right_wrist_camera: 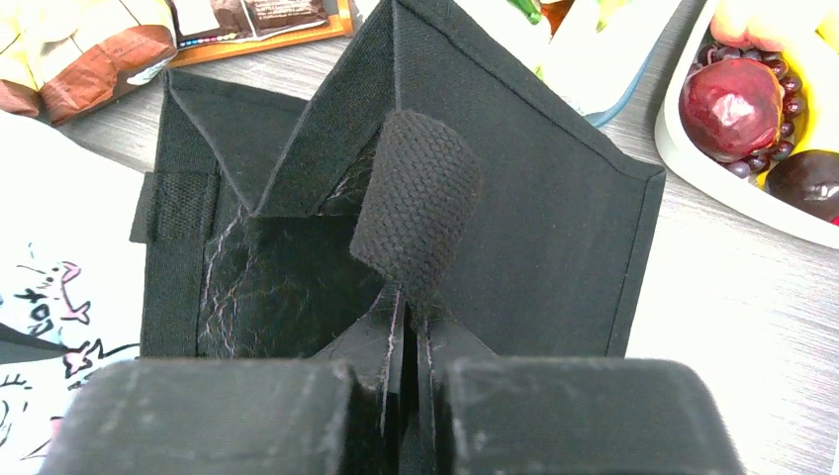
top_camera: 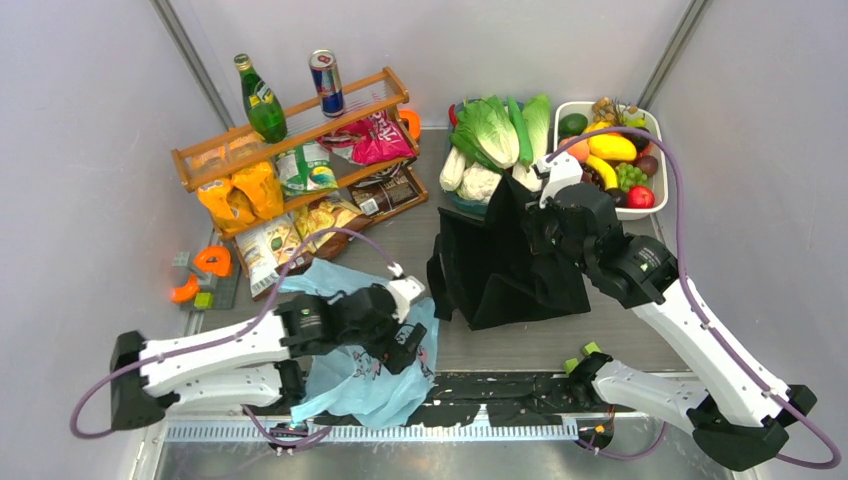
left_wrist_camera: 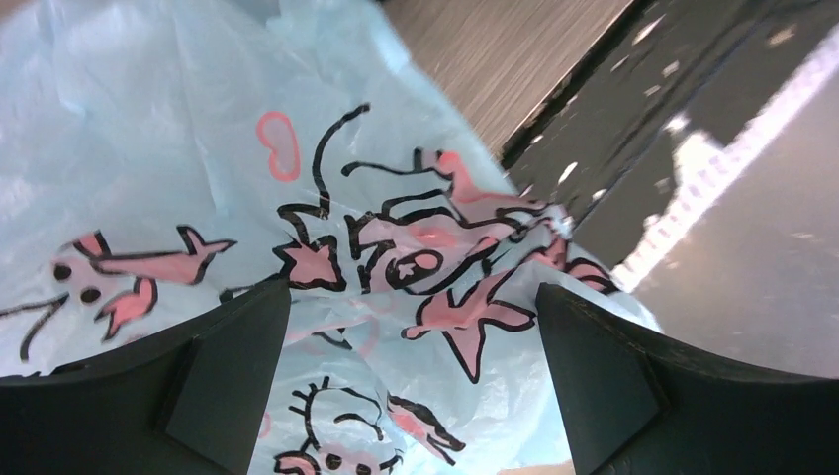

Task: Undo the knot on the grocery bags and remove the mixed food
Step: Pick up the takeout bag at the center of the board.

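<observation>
The left hand [left_wrist_camera: 414,297] hovers with its fingers [left_wrist_camera: 228,381] spread wide just above a light-blue plastic bag [left_wrist_camera: 198,148] printed with pink cartoon figures, gripping nothing. The bag lies crumpled on the grey counter [top_camera: 480,345] near its front edge, partly under the left arm.

The right hand [right_wrist_camera: 404,332] is clamped on a loop of black woven strap [right_wrist_camera: 416,198] belonging to a black fabric bag [right_wrist_camera: 554,228]. In the overhead view the black bag [top_camera: 500,270] stands at the middle of the counter, its cloth drawn up into a peak at the right hand [top_camera: 535,210], just beside the blue bag [top_camera: 370,385].

Behind the black bag, leafy green and white vegetables [top_camera: 495,135] are heaped together at the back of the counter, next to a white tray [top_camera: 655,130] of fruit. At the back left, a wooden rack [top_camera: 290,135] carries a green bottle [top_camera: 262,100] and a drink can [top_camera: 326,82] on top, with snack packets [top_camera: 245,190] on it. More snack packets lie at its foot. Whether either bag's handles are knotted cannot be made out.
</observation>
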{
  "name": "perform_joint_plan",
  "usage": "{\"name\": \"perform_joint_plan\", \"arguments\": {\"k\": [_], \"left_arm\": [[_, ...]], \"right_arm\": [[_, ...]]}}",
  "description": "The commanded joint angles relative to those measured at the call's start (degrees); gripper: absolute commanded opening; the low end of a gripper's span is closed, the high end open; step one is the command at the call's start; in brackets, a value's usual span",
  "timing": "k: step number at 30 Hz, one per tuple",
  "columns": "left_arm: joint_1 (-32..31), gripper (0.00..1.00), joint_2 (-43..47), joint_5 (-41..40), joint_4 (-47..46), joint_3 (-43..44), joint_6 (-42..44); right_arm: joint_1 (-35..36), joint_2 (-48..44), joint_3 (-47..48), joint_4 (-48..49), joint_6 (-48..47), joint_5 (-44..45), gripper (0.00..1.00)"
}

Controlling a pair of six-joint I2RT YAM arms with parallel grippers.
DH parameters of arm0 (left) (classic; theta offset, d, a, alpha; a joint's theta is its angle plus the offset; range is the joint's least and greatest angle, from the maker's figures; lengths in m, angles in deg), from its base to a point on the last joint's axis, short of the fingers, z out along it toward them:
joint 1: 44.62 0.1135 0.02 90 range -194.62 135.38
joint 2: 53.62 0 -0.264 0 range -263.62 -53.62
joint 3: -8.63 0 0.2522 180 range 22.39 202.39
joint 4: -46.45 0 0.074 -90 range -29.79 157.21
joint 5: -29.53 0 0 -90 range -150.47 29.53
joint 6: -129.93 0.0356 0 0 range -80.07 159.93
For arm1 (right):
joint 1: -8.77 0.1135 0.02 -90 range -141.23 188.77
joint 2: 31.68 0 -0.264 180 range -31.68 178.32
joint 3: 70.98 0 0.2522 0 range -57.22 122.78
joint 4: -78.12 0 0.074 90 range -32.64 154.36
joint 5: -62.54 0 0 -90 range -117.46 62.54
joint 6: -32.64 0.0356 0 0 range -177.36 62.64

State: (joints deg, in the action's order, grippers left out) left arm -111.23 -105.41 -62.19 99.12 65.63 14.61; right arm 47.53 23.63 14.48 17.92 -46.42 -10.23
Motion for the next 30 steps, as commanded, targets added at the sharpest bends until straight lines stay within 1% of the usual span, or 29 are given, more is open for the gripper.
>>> {"name": "perform_joint_plan", "arguments": {"k": [1,3,5,8,12,17,18,19,20,23,27,29,30], "left_arm": [[-4.93,0.99,-9.06,-10.62,7.04,2.14,-5.64],[-6.34,1.0,-11.23,-12.72,7.51,1.95,-7.11],[-6.51,1.0,-12.99,-11.94,6.53,0.94,-8.73],[-6.48,1.0,-17.53,-9.14,4.73,-0.87,-11.03],[-6.51,1.0,-22.12,-4.9,-0.55,-3.31,-12.1],[-6.5,0.99,-24.4,-4.36,-3.4,-4.8,-12.47],[-6.55,0.96,-24.63,-4.24,-3.99,-5.21,-12.38],[-6.52,0.86,-24.86,-3.99,-4.73,-5.91,-12.43],[-6.54,0.73,-25.11,-3.67,-5.91,-6.86,-12.7],[-6.52,0.46,-25.86,-1.62,-8.96,-9.21,-13.98],[-6.52,0.23,-25.88,-1.79,-11.13,-11.16,-15.09],[-6.54,0.05,-24.4,-3.04,-10.7,-10.99,-14.98],[-6.46,0.0,-22.28,-4.13,-10.07,-10.65,-14.58]], "right_arm": [[-1.12,-1.29,-0.22,4.12,-1.75,-3.45,0.05],[-1.57,-1.71,-0.4,4.48,-2.18,-4.0,0.05],[-1.89,-2.29,-0.64,4.8,-2.35,-4.46,0.05],[-2.14,-2.95,-1.0,5.48,-2.37,-5.29,0.05],[-2.49,-3.65,-1.69,6.77,-2.21,-6.09,0.05],[-2.93,-4.28,-1.95,7.83,-2.3,-7.04,0.05],[-2.96,-4.39,-2.02,7.97,-2.31,-7.08,0.05],[-3.05,-4.63,-2.12,8.14,-2.26,-7.2,0.05],[-3.14,-4.89,-2.19,8.22,-2.26,-7.21,0.05],[-3.29,-5.35,-2.62,8.74,-2.14,-7.42,0.05],[-3.57,-6.08,-3.3,9.07,-1.83,-7.65,0.05],[-3.65,-6.28,-3.54,9.3,-1.8,-7.63,0.05],[-3.73,-6.31,-3.62,9.33,-1.8,-7.54,0.05]]}}
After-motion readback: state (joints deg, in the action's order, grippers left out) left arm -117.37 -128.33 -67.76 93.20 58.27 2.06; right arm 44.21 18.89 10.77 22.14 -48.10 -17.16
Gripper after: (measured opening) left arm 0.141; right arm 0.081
